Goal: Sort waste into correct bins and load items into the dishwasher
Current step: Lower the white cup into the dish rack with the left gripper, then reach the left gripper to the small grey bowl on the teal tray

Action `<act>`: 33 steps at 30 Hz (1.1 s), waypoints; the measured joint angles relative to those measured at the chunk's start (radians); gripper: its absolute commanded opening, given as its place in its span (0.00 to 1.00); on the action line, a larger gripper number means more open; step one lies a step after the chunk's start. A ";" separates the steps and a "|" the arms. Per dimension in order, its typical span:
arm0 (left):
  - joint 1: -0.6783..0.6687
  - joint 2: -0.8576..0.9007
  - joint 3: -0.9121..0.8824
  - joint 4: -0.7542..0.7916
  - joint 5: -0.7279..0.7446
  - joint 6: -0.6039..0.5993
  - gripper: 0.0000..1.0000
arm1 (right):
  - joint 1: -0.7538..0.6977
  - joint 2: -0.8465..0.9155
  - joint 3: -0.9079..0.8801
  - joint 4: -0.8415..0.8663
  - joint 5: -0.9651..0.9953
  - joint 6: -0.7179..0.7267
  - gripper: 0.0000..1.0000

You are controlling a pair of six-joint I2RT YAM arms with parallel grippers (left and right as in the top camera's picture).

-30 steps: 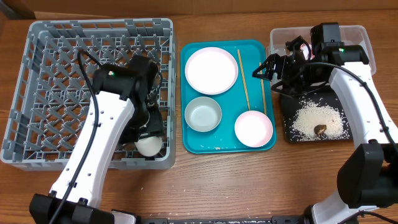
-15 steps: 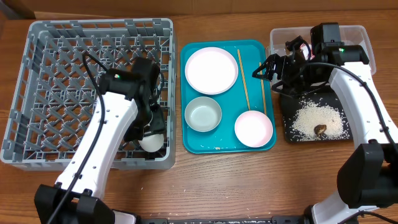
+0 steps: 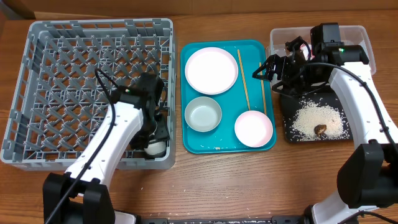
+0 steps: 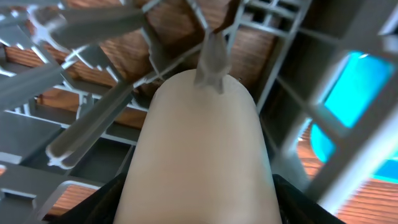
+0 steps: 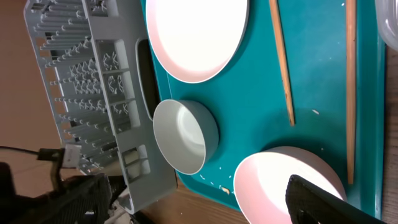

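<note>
— Since you hold the small white cup (image 4: 199,143), how does it sit in your left gripper (image 4: 199,208)?

— My fingers are clamped on its 2 sides at the end nearest me. It points straight ahead of the gripper, low inside the dish rack (image 3: 99,25), with a grey prong right at its far end. I judge it light, rigid and glazed-smooth, so slippery. A harder squeeze gains nothing, and a knock on the lattice could chip it.

— And your right gripper (image 3: 261,67)?

— Fingers stand wide apart with nothing between them. Beneath and ahead of it, on the teal tray (image 5: 320,93), lie the plate (image 5: 196,31), the white bowl (image 5: 186,140), the pinkish bowl (image 5: 267,180) and 2 chopsticks (image 5: 281,62).

— Where would you take hold of those?

— The plate by its rim, since the flat face offers no purchase. Each bowl over its wall, 1 finger inside. The chopsticks look thin, stiff and likely to roll, so I would pinch across them at mid-length.
</note>
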 measured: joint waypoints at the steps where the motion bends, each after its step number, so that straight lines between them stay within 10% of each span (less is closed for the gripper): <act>1: 0.000 0.000 -0.009 0.006 0.000 0.000 0.69 | 0.000 0.000 0.000 -0.001 0.000 0.000 0.91; 7: 0.000 0.001 -0.019 0.013 -0.008 -0.011 1.00 | 0.000 0.000 0.000 0.000 0.000 0.000 0.91; 16: 0.003 0.005 0.026 -0.071 -0.014 -0.019 1.00 | 0.000 0.000 0.000 0.000 0.000 0.000 0.90; 25: -0.001 0.010 0.461 -0.255 0.000 0.030 0.98 | -0.001 0.000 0.019 -0.010 -0.003 0.000 0.86; 33: -0.068 0.014 0.585 -0.154 0.053 0.084 0.91 | -0.104 -0.127 0.178 -0.121 0.072 -0.005 1.00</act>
